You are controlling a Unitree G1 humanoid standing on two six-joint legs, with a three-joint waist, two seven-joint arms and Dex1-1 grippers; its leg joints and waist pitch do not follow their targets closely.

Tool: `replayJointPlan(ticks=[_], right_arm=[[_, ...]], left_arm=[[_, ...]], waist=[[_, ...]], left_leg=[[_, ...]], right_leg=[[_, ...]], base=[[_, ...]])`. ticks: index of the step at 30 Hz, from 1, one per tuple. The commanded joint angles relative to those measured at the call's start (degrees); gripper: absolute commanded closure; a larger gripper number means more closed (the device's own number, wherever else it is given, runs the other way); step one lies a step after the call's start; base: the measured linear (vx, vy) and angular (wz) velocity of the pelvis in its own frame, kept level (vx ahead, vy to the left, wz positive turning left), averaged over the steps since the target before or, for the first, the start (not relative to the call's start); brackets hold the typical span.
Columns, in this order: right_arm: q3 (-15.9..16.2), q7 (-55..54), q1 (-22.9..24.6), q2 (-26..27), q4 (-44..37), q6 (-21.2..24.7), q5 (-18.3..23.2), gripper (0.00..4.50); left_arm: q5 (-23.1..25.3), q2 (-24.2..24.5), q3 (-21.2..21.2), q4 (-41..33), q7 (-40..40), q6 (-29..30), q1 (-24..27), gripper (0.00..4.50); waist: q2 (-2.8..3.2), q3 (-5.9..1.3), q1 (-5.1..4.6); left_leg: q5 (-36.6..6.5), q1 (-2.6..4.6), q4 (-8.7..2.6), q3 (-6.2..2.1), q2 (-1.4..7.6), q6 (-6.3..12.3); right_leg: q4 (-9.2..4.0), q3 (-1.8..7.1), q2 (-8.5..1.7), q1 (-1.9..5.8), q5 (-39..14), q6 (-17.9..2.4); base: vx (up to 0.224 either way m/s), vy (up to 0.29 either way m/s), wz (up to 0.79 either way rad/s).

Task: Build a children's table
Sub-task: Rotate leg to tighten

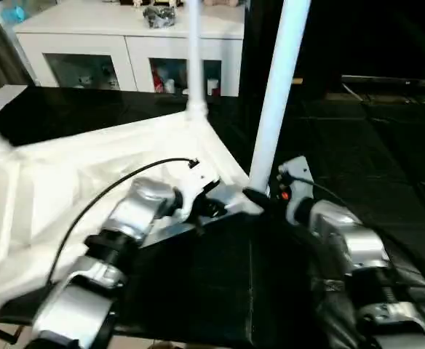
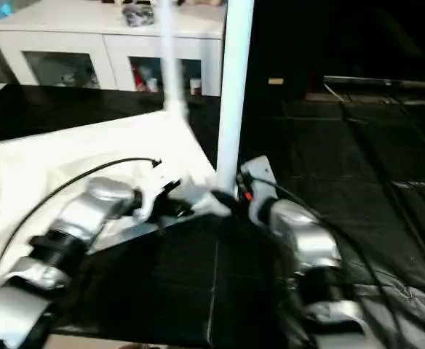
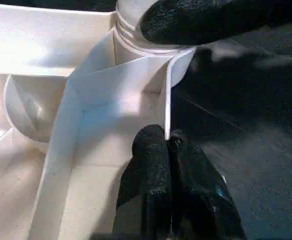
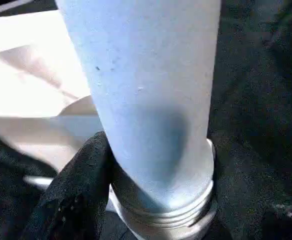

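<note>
Right gripper clasps smooth tapered round leg at threaded base; left gripper clenched against ribbed white plastic top.

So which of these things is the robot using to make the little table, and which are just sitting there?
For the job:
- table top, upside down
- near leg, standing in a corner socket, right gripper around its base
- far leg, upright in another corner
- left gripper, shut, at the top's rim

Just sitting there:
- white cabinet with glass doors, behind
- small things on the cabinet
</note>
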Motion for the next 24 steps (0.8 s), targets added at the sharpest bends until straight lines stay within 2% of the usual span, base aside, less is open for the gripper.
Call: replayJointPlan(ticks=[1,2,3,4,5,6,7,11,12,14,17,20,21,23,24], right_arm=[[5.5,0.9,-0.9,4.8,0.3,-0.7,-0.4,1.88],[5.5,2.2,-0.4,4.7,-0.4,-1.9,0.1,1.88],[5.3,3.0,0.1,4.7,-1.1,-1.9,0.7,1.88],[5.2,3.2,0.3,4.7,-1.3,-1.8,1.0,1.53],[4.9,3.5,0.8,4.6,-1.9,-1.7,1.4,1.53],[4.7,3.6,1.0,4.5,-2.2,-1.7,1.5,1.33],[4.6,4.2,1.4,4.2,-2.7,-1.4,1.9,1.19],[4.3,7.5,3.1,1.5,-5.1,-1.1,3.0,0.83],[4.2,9.8,3.8,-0.2,-6.0,-1.5,3.6,0.78],[4.2,11.4,4.2,-1.4,-6.6,-1.6,4.0,0.63],[4.1,13.0,4.5,-2.6,-7.0,-1.7,4.2,0.36],[3.7,21.0,5.4,-8.9,-7.9,-3.4,4.9,0.14],[3.6,24.0,5.4,-10.9,-8.0,-3.6,5.3,0.14],[4.0,29.0,5.6,-14.0,-8.2,-3.7,5.7,0.14],[4.6,31.4,5.7,-15.4,-8.4,-3.9,5.6,0.14]], left_arm=[[-2.5,-5.5,-1.2,-1.9,0.6,-1.8,-3.1,4.50],[-2.2,-5.5,-1.3,-1.8,0.7,-2.1,-3.1,4.50],[-2.1,-5.4,-1.3,-2.0,0.7,-2.1,-3.0,4.50],[-2.1,-5.3,-1.3,-2.1,0.7,-2.0,-3.0,4.50],[-2.1,-5.1,-1.2,-2.5,0.6,-1.8,-2.8,4.50],[-2.0,-4.8,-1.3,-2.7,0.4,-1.7,-2.7,4.50],[-2.0,-4.4,-1.4,-3.0,-0.1,-1.9,-2.5,4.50],[-2.1,-2.0,-2.0,-3.8,-3.2,-3.4,-1.4,4.50],[-2.0,-0.8,-2.3,-3.8,-4.7,-4.1,-1.1,4.50],[-2.1,-0.1,-2.5,-3.9,-5.8,-4.6,-0.9,4.50],[-2.1,0.6,-2.6,-3.9,-6.9,-4.9,-0.7,4.50],[-1.9,4.2,-4.2,-3.9,-13.2,-8.2,0.0,4.50],[-1.6,5.5,-5.0,-3.7,-15.6,-9.5,0.1,4.50],[-1.5,7.4,-6.2,-3.6,-19.4,-11.5,0.3,4.50],[-1.5,8.1,-6.6,-3.6,-20.8,-12.0,0.3,4.50]], waist=[[-0.53,-4.10,0.07],[-0.89,-4.18,0.32],[-0.79,-4.17,0.35],[-0.81,-4.21,0.42],[-0.78,-4.21,0.47],[-0.79,-4.21,0.62],[-0.62,-4.22,0.69],[-0.66,-4.22,0.74],[-0.39,-4.18,0.81],[-0.58,-4.18,0.76],[-0.52,-4.12,0.83],[-0.52,-4.04,1.00],[-0.75,-4.03,1.07],[-0.61,-4.03,1.64],[-0.75,-3.99,1.66]], left_leg=[[-12.1,1.06,-3.99,-1.56,3.08,1.74],[-10.9,0.92,-3.88,-1.44,3.10,2.49],[-10.6,0.82,-3.87,-1.42,3.09,2.76],[-10.1,0.75,-3.86,-1.40,3.12,3.14],[-10.0,0.79,-3.84,-1.39,3.12,3.25],[-9.8,0.83,-3.81,-1.34,3.16,3.45],[-9.7,0.90,-3.86,-1.37,3.21,3.47],[-10.0,0.75,-3.95,-1.45,3.23,3.64],[-10.2,0.72,-3.89,-1.43,3.20,3.69],[-10.4,0.73,-3.91,-1.38,3.23,3.80],[-10.8,0.76,-3.94,-1.44,3.27,3.63],[-11.9,0.79,-3.92,-1.42,3.30,3.74],[-11.6,0.75,-3.91,-1.32,3.32,3.92],[-11.7,0.94,-3.79,-1.25,3.45,4.43],[-11.6,0.92,-3.84,-1.22,3.52,4.43]], right_leg=[[-5.47,3.20,-4.89,2.71,-18.3,-9.3],[-5.19,3.33,-5.09,2.89,-16.2,-9.8],[-5.14,3.34,-5.09,2.95,-15.7,-9.8],[-5.05,3.35,-5.08,3.00,-14.8,-9.9],[-5.03,3.36,-5.05,2.99,-14.5,-9.9],[-5.02,3.42,-5.08,2.96,-14.1,-10.0],[-4.93,3.41,-5.05,2.93,-13.8,-10.2],[-4.92,3.38,-5.04,3.17,-13.6,-10.0],[-4.94,3.41,-5.09,3.18,-13.6,-10.0],[-5.00,3.42,-5.05,3.18,-13.6,-10.0],[-5.04,3.35,-5.03,3.18,-14.3,-10.2],[-5.27,3.37,-5.10,3.23,-15.5,-9.9],[-5.20,3.44,-5.06,3.19,-15.6,-9.7],[-5.26,3.39,-5.04,2.97,-16.5,-9.4],[-5.25,3.40,-5.04,2.93,-16.6,-9.6]], base=[[0.000,0.000,0.00],[0.000,0.000,0.00],[0.000,0.000,0.00],[0.000,0.000,0.00],[0.000,0.000,0.00],[0.000,0.000,0.00],[0.000,0.000,0.00],[0.000,0.000,0.00],[0.000,0.000,0.00],[0.000,0.000,0.00],[0.000,0.000,0.00],[0.000,0.000,0.00],[0.000,0.000,0.00],[0.000,0.000,0.00],[0.000,0.000,0.00]])
